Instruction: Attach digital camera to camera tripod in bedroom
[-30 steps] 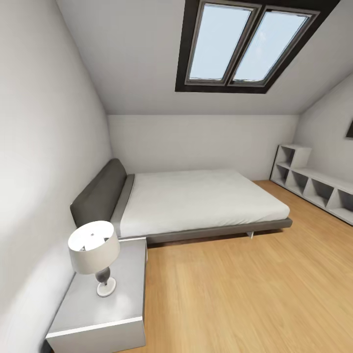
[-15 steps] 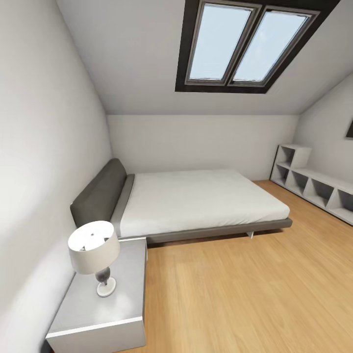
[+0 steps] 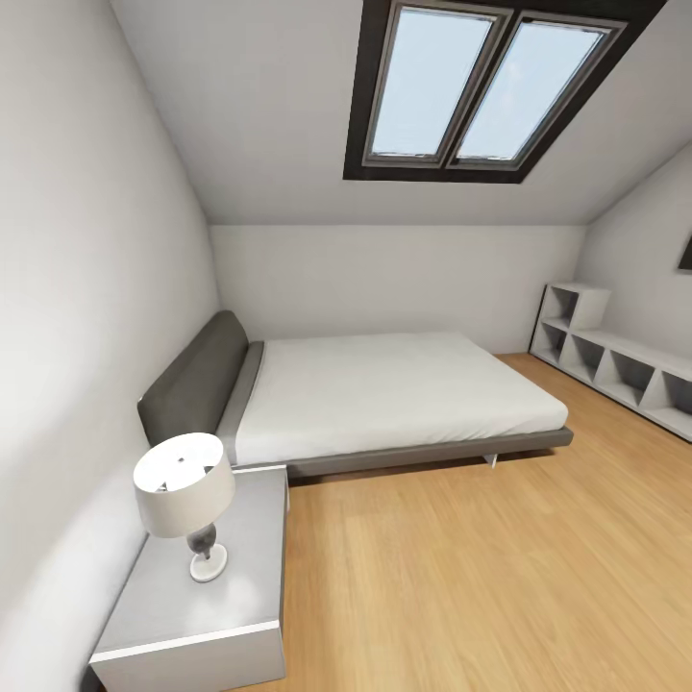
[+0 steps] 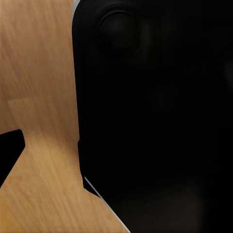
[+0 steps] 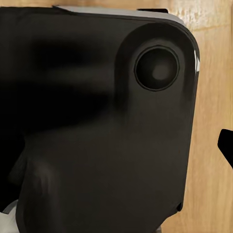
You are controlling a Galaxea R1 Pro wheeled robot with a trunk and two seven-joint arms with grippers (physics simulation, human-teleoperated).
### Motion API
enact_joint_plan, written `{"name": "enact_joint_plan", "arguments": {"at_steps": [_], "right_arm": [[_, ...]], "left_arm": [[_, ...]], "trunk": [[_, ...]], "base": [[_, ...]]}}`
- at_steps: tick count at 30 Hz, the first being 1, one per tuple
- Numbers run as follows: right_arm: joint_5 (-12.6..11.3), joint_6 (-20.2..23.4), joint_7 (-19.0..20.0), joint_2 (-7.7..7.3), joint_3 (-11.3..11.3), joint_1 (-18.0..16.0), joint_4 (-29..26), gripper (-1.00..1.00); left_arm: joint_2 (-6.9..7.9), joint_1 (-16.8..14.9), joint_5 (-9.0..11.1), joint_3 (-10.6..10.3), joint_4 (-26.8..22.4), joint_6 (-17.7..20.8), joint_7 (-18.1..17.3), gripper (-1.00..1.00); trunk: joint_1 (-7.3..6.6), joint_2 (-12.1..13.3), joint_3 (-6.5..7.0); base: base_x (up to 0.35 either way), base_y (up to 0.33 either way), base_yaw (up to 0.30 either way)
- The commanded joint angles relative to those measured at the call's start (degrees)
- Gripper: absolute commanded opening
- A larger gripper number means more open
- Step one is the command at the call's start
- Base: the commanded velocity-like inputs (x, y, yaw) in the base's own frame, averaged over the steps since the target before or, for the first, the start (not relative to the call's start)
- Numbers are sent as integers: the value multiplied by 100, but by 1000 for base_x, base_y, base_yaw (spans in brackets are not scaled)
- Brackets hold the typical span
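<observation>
The digital camera and the camera tripod are out of view. The head view looks into the bedroom, with its white sloped ceiling, dark-framed skylight (image 3: 481, 86) and light wood floor (image 3: 481, 577). In both wrist views a large black rounded part of the robot (image 4: 155, 121) (image 5: 97, 126) sits close to the lens, with wood floor (image 4: 39, 73) behind it.
A low grey bed (image 3: 384, 394) stands against the left wall. A grey nightstand (image 3: 250, 577) at the near left carries a white-shaded lamp (image 3: 185, 485). White cubby shelves (image 3: 615, 370) line the right wall. Open wood floor runs between bed and shelves.
</observation>
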Motion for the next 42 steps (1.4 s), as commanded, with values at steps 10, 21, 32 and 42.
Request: {"name": "enact_joint_plan", "arguments": {"at_steps": [10,21,32,42], "right_arm": [[-4,-388,-5,2,-1,1,-7,100],[-18,-564,-1,19,-1,1,-7,100],[2,-994,8,-8,8,1,-846,100],[16,-1901,-4,-31,11,1,-1632,100]], "left_arm": [[0,0,-1,-1,-2,-1,-4,100],[0,0,-1,-1,1,-1,-3,100],[-97,0,48,29,-199,-104,1,100],[-137,0,52,34,-1060,-1199,3,100]], "trunk": [[0,-2,-4],[0,-2,-4],[0,-2,-4],[0,-2,-4]], "base": [[0,0,0],[0,0,0],[0,0,0],[0,0,0]]}}
